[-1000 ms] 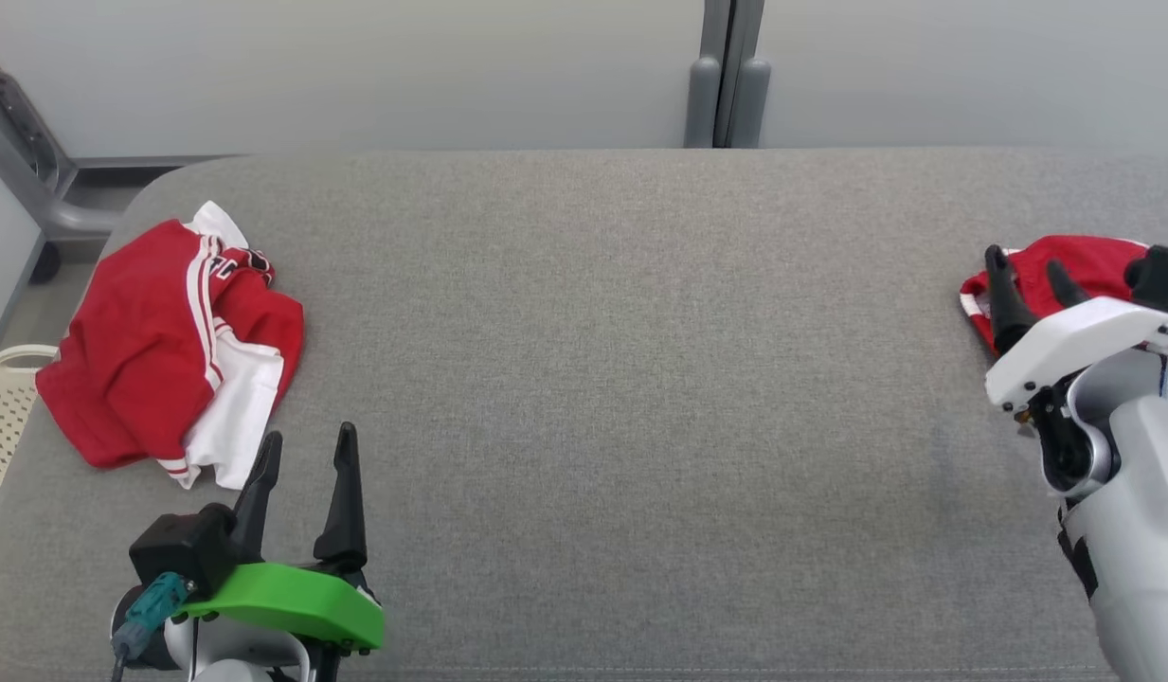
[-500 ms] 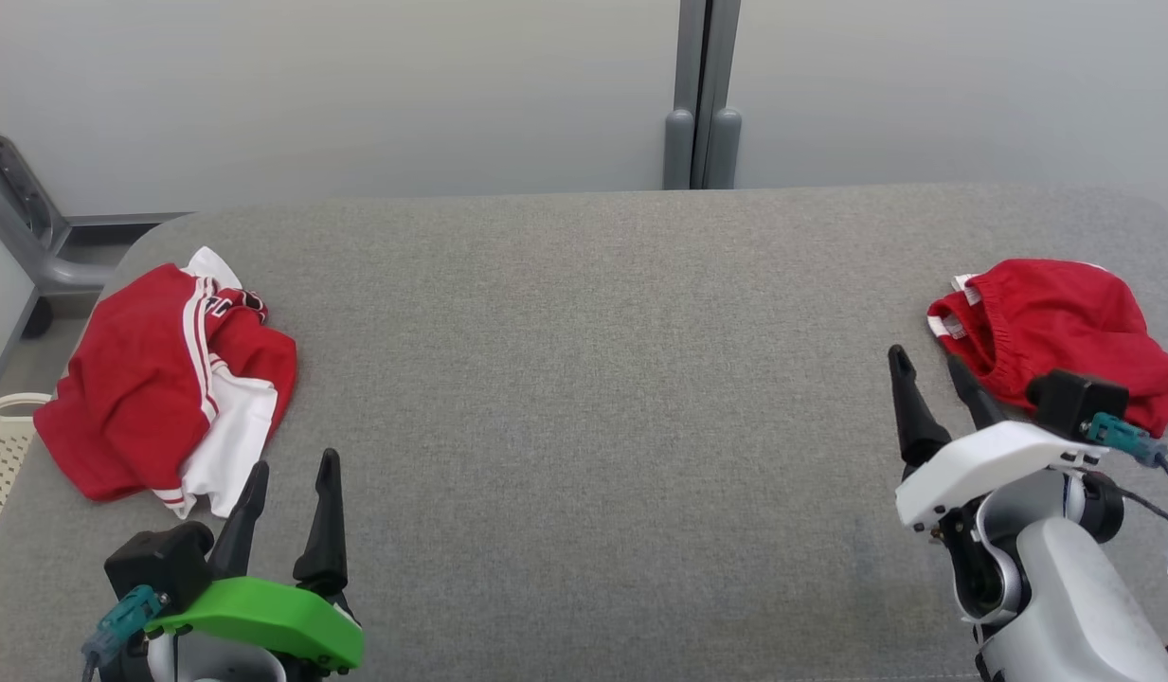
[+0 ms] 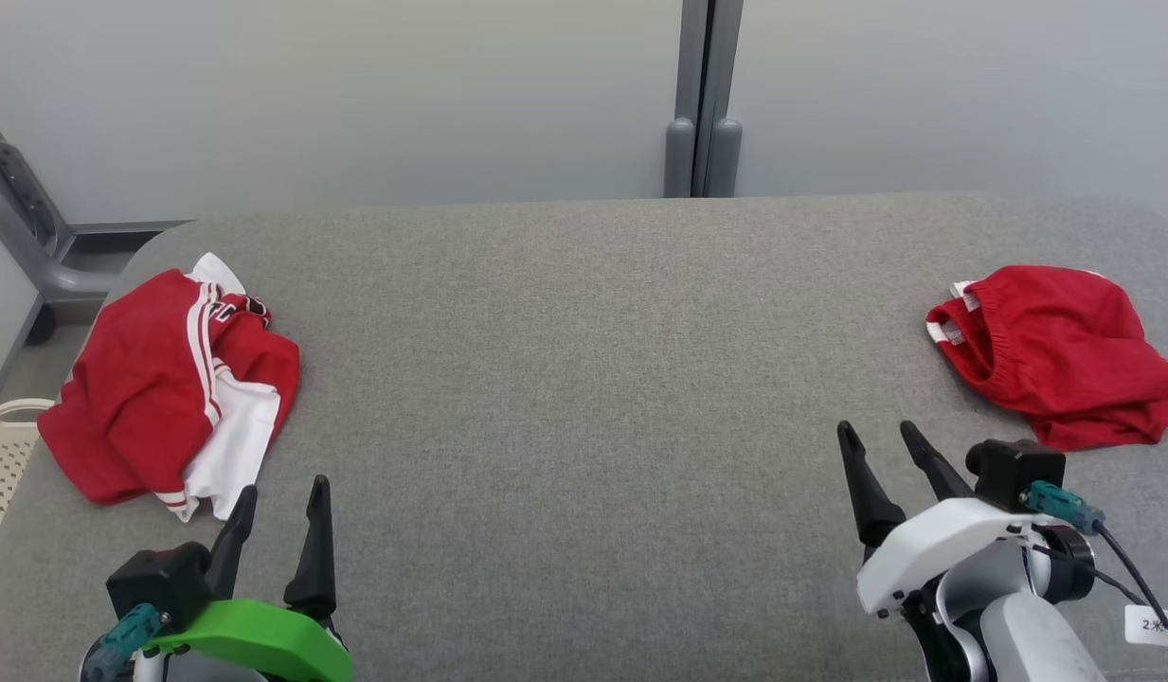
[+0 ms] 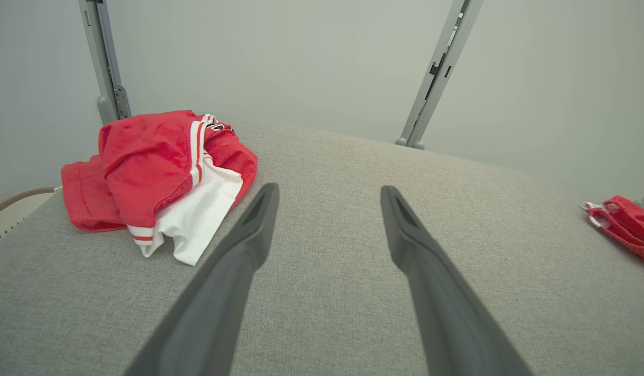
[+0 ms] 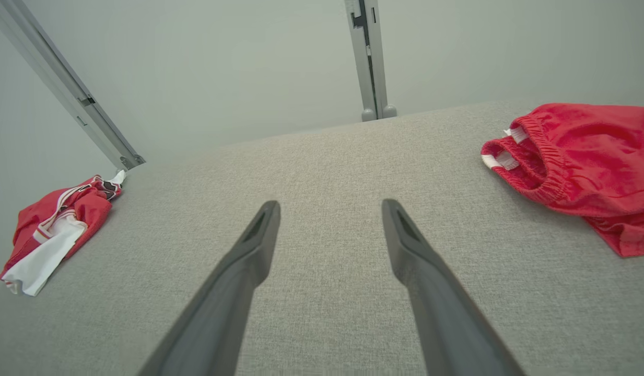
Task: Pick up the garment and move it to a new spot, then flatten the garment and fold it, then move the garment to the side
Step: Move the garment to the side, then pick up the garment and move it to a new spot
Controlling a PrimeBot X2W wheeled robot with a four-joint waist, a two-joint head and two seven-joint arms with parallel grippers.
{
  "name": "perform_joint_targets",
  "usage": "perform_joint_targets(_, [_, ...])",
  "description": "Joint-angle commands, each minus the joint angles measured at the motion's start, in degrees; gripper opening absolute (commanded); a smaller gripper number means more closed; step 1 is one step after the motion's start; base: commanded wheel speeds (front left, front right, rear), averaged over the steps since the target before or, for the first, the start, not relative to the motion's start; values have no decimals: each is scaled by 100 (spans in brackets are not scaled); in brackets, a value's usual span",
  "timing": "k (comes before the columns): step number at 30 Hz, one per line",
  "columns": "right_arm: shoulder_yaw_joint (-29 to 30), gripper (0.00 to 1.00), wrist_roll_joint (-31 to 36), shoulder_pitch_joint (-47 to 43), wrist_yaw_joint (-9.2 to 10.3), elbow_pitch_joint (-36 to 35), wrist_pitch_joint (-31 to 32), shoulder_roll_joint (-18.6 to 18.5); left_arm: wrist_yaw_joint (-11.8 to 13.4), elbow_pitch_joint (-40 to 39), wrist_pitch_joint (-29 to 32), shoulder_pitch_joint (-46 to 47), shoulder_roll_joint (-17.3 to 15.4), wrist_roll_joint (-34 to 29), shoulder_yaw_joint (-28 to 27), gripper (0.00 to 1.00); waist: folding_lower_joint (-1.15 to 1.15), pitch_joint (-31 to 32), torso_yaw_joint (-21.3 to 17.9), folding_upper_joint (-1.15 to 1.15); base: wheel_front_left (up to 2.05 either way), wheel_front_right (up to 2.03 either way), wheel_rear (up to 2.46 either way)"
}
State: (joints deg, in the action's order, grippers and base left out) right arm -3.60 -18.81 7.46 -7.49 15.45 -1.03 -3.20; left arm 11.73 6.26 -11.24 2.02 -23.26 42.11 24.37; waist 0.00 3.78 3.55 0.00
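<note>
I have both claws parked low at my near edge of the grey worktop (image 3: 584, 379). The left claw (image 3: 282, 488), on its green mount, has its fingers spread wide with nothing between them; the right claw (image 3: 875, 431), on its white mount, is likewise agape and empty; both wrist views show only bare fabric between the fingers.

The red-and-white garment (image 3: 167, 379) lies crumpled at the far left of the worktop, just ahead and to the left of the left claw, its white panel and striped hem nearest me. The red garment (image 3: 1057, 355) lies bunched at the far right, waistband turned toward the middle, ahead and to the right of the right claw.

I judge that the wide middle lies bare as the spot for flattening and folding; the claws sit well apart, one near each pile, so either can reach without crossing; which pile is the one in hand I cannot tell. A cream perforated basket (image 3: 1, 445) peeks in past the left edge.

As for writing: dark lettering sits by the stripes on the red-and-white garment, too creased to read; a small white tag (image 3: 1150, 625) on the right arm's cable begins with a "2", the rest illegible; the white tabs at the red waistband show no print I can make out.
</note>
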Motion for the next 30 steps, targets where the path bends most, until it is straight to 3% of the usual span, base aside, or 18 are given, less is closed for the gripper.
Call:
perform_joint_targets(1, [3,100,114,-127,0,-82,34,-9,34,16,-49,-65,-46,-43,-6,100,0,-4,-9,0,0,0,0])
perform_joint_targets(18, [31,100,57,-577,0,-499,182,22,70,39,-14,-1,-58,-34,30,100,0,-65,-49,0,0,0,0])
perform_joint_targets(30, [15,100,-3,-631,0,-520,132,25,104,70,-21,42,-78,-68,61,100,0,-48,485,0,0,0,0])
